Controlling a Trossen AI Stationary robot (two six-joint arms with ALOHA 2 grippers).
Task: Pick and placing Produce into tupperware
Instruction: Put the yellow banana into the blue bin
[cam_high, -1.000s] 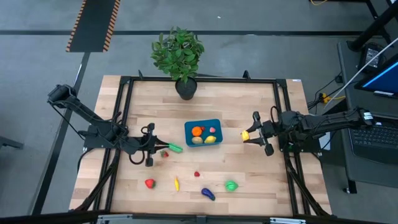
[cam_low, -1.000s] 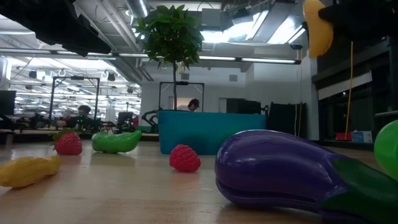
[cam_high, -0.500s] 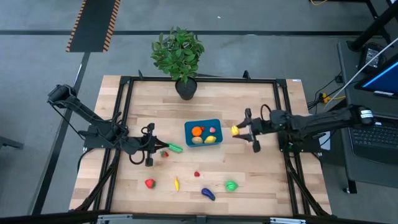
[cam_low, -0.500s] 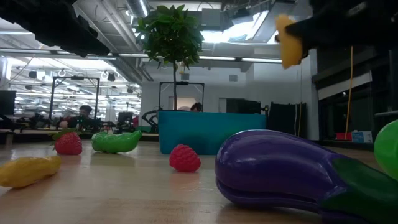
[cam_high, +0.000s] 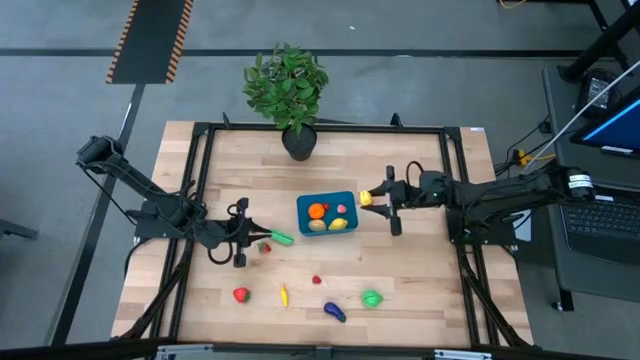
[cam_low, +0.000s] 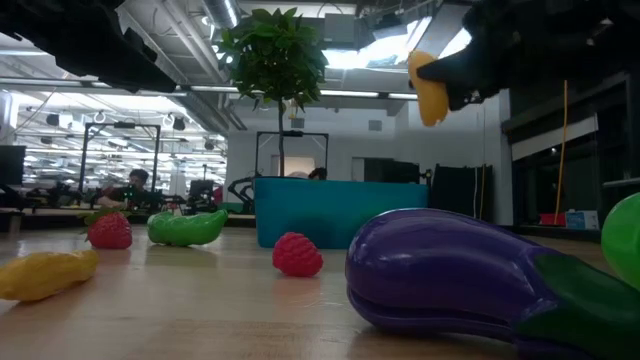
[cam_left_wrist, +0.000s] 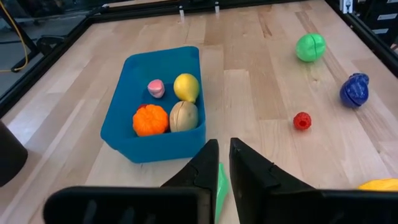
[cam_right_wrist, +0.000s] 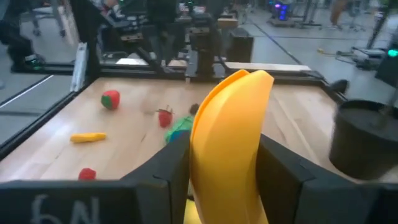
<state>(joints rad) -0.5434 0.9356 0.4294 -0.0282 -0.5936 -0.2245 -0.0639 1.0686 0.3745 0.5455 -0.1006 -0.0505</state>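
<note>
The teal tupperware (cam_high: 327, 213) stands mid-table with an orange (cam_high: 316, 210) and a few other toy pieces in it. My right gripper (cam_high: 375, 200) is just right of it, above the table, shut on a yellow banana (cam_high: 365, 198). My left gripper (cam_high: 260, 238) hangs shut left of the tupperware, over a green pod (cam_high: 281, 238) and a red strawberry (cam_high: 265, 246) that lie on the wood. Nearer the front edge lie a strawberry (cam_high: 240, 294), a yellow piece (cam_high: 283, 295), a raspberry (cam_high: 317, 280), a purple eggplant (cam_high: 334, 312) and a green piece (cam_high: 372, 298). My right gripper pinches the banana between its two fingers (cam_right_wrist: 166, 167), one on each flat side of its lower part (cam_right_wrist: 217, 174). The fingers come nearly level from the table's right and lie across the banana. It stands roughly upright, lifted clear of the table (cam_low: 430, 88).
A potted plant (cam_high: 287, 85) stands at the far edge behind the tupperware. Black frame rails (cam_high: 200, 180) run along the table's left, right and far sides. Bare wood lies between the tupperware and the loose produce in front.
My right gripper has carried the banana toward the table's left, closer to the tupperware, and a little down, tipping slightly. The banana stays in the hold, clear of the table.
</note>
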